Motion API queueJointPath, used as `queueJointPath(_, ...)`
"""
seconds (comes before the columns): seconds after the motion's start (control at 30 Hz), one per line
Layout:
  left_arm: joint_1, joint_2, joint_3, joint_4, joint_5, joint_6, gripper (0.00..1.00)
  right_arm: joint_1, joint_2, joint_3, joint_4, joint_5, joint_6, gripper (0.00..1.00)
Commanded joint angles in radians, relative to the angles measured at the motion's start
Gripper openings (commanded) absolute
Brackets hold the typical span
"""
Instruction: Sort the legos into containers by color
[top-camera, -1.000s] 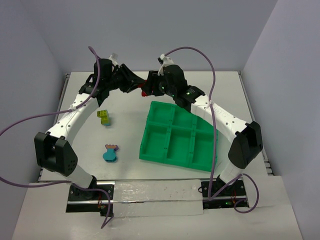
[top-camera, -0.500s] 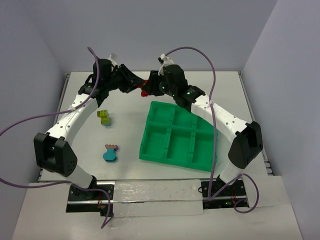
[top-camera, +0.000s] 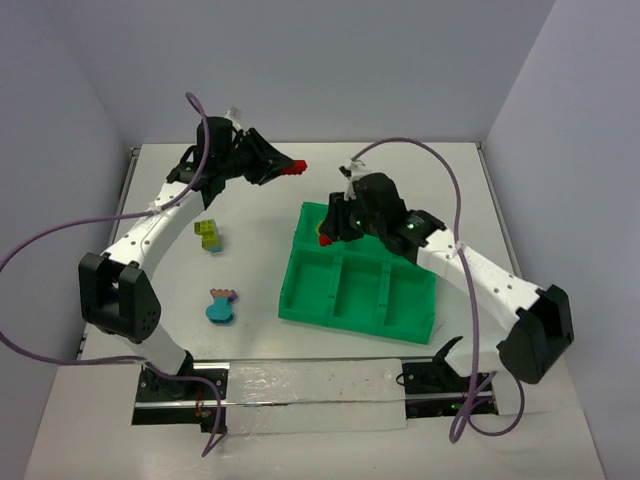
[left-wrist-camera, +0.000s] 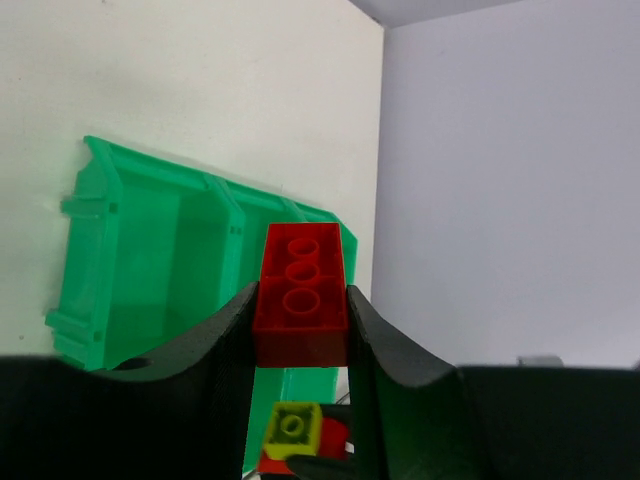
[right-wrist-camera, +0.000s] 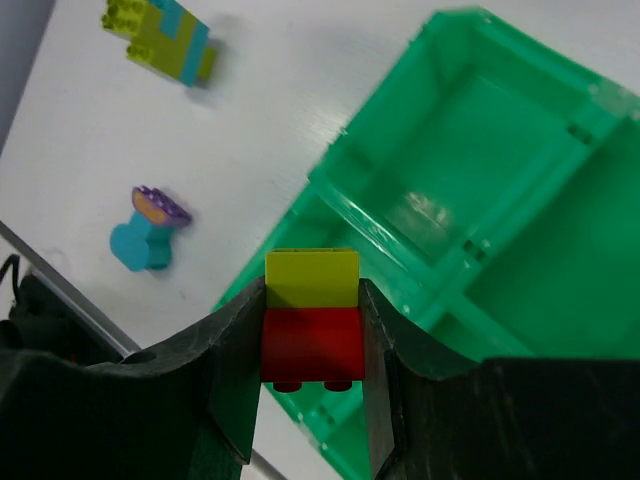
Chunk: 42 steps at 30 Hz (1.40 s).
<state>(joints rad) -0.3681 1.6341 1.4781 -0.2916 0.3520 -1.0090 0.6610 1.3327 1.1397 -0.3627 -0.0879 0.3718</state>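
My left gripper (top-camera: 287, 168) is shut on a red brick (top-camera: 295, 167), held in the air at the back of the table, left of the green tray (top-camera: 300, 290). In the left wrist view the red brick (left-wrist-camera: 300, 295) sits between my fingers (left-wrist-camera: 225, 325). My right gripper (top-camera: 326, 233) is shut on a red and yellow-green stack (right-wrist-camera: 312, 315) above the tray's back left compartment (right-wrist-camera: 470, 170). That stack also shows in the left wrist view (left-wrist-camera: 292, 432). A yellow-green and blue cluster (top-camera: 209, 235) and a cyan and pinkish cluster (top-camera: 220, 306) lie on the table left of the tray.
The tray (left-wrist-camera: 95, 270) has six compartments, and those I can see hold nothing. The two loose clusters also show in the right wrist view, yellow-green and blue (right-wrist-camera: 160, 35), cyan and pinkish (right-wrist-camera: 150, 230). Purple cables loop over both arms. Walls close the back and sides.
The two grippers were together at the back. They have come apart: the left keeps the red brick, the right has swung forward over the tray with the red and yellow-green stack.
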Motion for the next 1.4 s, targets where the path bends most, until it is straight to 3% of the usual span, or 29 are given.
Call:
queueJointPath(0.0, -0.086, 0.124, 0.156, -0.104, -0.087, 0.102, 0.0, -0.049, -0.196, -0.07, -0.068, 0.202, 0.003, 0.0)
queueJointPath(0.2, -0.16, 0.264, 0.224, -0.153, -0.164, 0.197, 0.0, -0.224, -0.369, -0.13, -0.13, 0.222, 0.028, 0.0)
queueJointPath(0.5, -0.218, 0.379, 0.21, -0.186, -0.278, 0.244, 0.03, -0.281, -0.412, -0.15, -0.154, 0.224, 0.013, 0.0)
queueJointPath(0.57, -0.229, 0.388, 0.224, -0.201, -0.295, 0.264, 0.12, -0.281, -0.398, -0.15, -0.145, 0.206, 0.011, 0.0)
queueJointPath(0.73, -0.245, 0.417, 0.307, -0.281, -0.323, 0.304, 0.59, -0.281, -0.363, -0.149, -0.126, 0.152, 0.01, 0.0)
queueJointPath(0.9, -0.249, 0.398, 0.337, -0.316, -0.324, 0.327, 0.82, -0.281, -0.352, -0.141, -0.125, 0.145, 0.012, 0.0)
queueJointPath(1.17, -0.25, 0.259, 0.407, -0.375, -0.327, 0.397, 0.82, -0.281, -0.326, -0.091, -0.14, 0.117, 0.012, 0.0)
queueJointPath(1.3, -0.249, 0.148, 0.299, -0.302, -0.239, 0.459, 0.78, -0.282, -0.314, -0.073, -0.138, 0.054, 0.01, 0.0)
queueJointPath(1.37, -0.248, 0.06, 0.208, -0.213, -0.103, 0.501, 0.76, -0.286, -0.303, -0.067, -0.124, -0.015, 0.015, 0.0)
